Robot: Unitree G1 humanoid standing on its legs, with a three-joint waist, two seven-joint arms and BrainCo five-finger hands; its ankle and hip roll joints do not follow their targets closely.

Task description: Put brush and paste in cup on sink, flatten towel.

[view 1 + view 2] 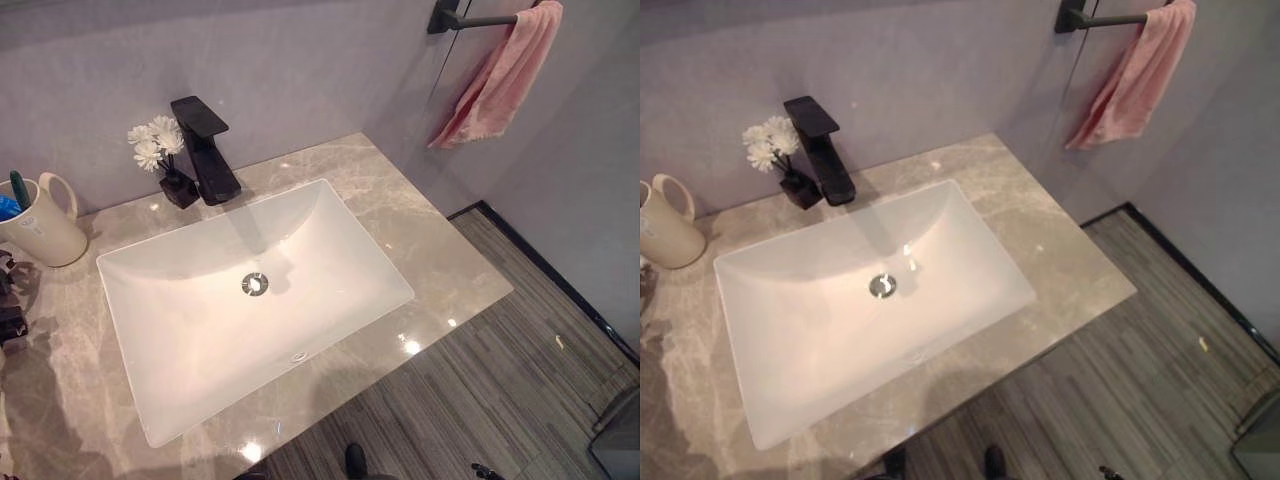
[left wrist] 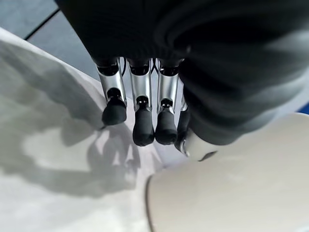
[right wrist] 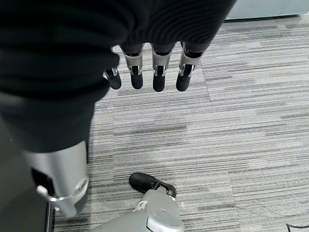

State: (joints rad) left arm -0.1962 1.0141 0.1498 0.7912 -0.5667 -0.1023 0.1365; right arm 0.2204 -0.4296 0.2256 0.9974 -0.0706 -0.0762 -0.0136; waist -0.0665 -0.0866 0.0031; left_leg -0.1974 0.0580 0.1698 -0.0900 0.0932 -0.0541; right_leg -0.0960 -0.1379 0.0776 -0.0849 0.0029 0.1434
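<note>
I see the cream cup (image 1: 40, 225) standing at the far left corner of the marble counter (image 1: 440, 270), left of the white sink (image 1: 250, 300), with a green brush (image 1: 19, 188) and something blue poking out of it. My left hand (image 2: 145, 111) hangs just beside the cup's rim, fingers curled nearly shut, holding nothing. The pink towel (image 1: 497, 80) hangs bunched on the black wall rail (image 1: 470, 18), far right. My right hand (image 3: 145, 72) dangles over the floor, fingers relaxed and empty.
</note>
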